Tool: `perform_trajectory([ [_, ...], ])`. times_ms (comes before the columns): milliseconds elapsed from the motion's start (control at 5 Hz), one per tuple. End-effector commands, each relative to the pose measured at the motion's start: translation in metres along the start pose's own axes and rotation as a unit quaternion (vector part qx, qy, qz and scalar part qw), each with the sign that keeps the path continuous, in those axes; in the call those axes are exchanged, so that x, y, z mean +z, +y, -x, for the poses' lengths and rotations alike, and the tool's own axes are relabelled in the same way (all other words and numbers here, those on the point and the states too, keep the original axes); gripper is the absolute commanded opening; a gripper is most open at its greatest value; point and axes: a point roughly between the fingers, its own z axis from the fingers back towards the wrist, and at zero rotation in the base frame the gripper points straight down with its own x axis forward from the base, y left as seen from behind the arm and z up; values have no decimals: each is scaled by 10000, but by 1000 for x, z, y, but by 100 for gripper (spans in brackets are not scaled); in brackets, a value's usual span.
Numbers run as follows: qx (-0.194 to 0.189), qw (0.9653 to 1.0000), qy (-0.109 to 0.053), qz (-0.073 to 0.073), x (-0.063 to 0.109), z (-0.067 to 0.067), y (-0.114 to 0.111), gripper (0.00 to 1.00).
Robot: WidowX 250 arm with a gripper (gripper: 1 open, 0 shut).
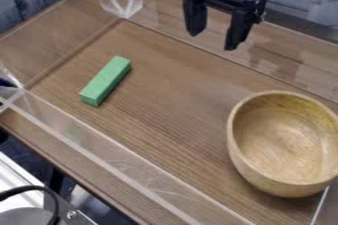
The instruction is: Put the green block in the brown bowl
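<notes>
The green block (106, 80), a small bright green bar, lies flat on the wooden table at the left, its long side running diagonally. The brown bowl (287, 142), round light wood with a thick rim, stands upright and hollow at the lower right. My gripper (216, 32) hangs at the top centre, pointing down, its two dark fingers spread apart and open with nothing between them. It is well to the right of and behind the block, and up and left of the bowl.
Low clear plastic walls (79, 130) run around the wooden tabletop (172, 101), with a taped corner at the upper left. The table's front edge drops off at the lower left, where dark gear shows.
</notes>
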Motion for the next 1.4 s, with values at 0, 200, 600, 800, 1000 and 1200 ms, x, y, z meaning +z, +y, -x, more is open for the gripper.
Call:
perform_trajectory([
  [0,22,10000,64,-9,-2,12,11,100],
  [200,-163,9998,30,99,-18,22,23,100],
  [600,-68,9999,-64,142,-33,47,80,100],
  [800,30,9999,12,99,-35,58,123,100],
  [1000,222,9997,-54,84,-44,61,142,100],
  [1200,353,9993,-92,69,-55,60,148,100],
])
